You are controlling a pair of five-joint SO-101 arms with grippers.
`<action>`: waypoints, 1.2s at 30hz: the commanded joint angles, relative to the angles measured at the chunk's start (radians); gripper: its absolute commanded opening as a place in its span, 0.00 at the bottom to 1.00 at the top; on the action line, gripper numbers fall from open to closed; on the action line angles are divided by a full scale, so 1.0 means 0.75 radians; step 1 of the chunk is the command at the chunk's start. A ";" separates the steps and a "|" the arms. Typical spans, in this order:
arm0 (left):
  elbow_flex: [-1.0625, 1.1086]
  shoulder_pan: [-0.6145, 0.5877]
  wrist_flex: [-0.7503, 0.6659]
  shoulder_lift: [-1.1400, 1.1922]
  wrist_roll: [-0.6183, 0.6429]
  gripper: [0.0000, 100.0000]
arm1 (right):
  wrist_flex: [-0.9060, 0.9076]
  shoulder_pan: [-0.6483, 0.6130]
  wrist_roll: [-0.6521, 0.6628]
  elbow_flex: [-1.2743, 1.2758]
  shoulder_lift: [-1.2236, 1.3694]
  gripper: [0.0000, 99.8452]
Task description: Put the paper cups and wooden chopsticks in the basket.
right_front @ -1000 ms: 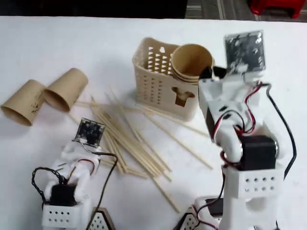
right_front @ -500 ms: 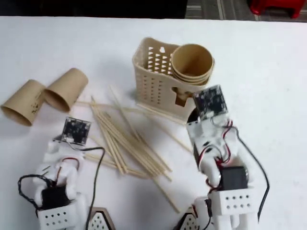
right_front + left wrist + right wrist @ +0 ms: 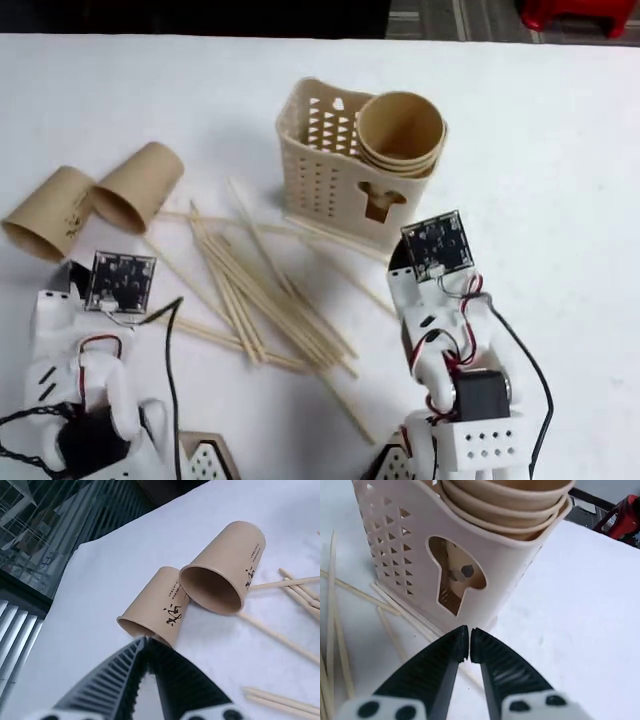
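Both hands pinched closed, empty: left hand (image 3: 145, 642) by the two paper cups (image 3: 135, 185) lying at nine o'clock from the basket (image 3: 320, 165), right hand (image 3: 469, 635) facing it. Chopsticks (image 3: 265, 290) sprawl at seven o'clock on the counter (image 3: 560, 150). Approaching without opening would likely nudge the round cups rolling away

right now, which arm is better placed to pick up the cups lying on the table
Left. The left end effector points at the two lying paper cups, close to the nearer one. The right end effector faces the basket, with the chopstick pile off to the left.
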 commanded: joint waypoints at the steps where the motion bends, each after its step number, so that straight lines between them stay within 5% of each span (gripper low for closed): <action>1: -0.147 -0.013 -0.025 0.171 -0.070 0.02 | -0.001 -0.040 0.010 -0.008 -0.017 0.02; 5: -0.354 -0.013 -0.047 0.560 -0.158 0.03 | -0.001 -0.044 0.010 -0.008 -0.017 0.02; 13: -0.876 -0.066 -0.049 1.341 -0.301 0.22 | -0.001 -0.042 0.010 -0.006 -0.015 0.02; 20: -1.268 -0.071 -0.049 1.852 -0.505 0.23 | -0.001 -0.034 0.010 -0.006 -0.017 0.02; 27: -1.512 0.009 -0.057 2.223 -0.601 0.23 | -0.001 -0.032 0.010 -0.002 -0.017 0.02; 36: -1.516 0.128 -0.333 2.431 -0.530 0.23 | -0.007 -0.032 0.012 0.018 -0.026 0.02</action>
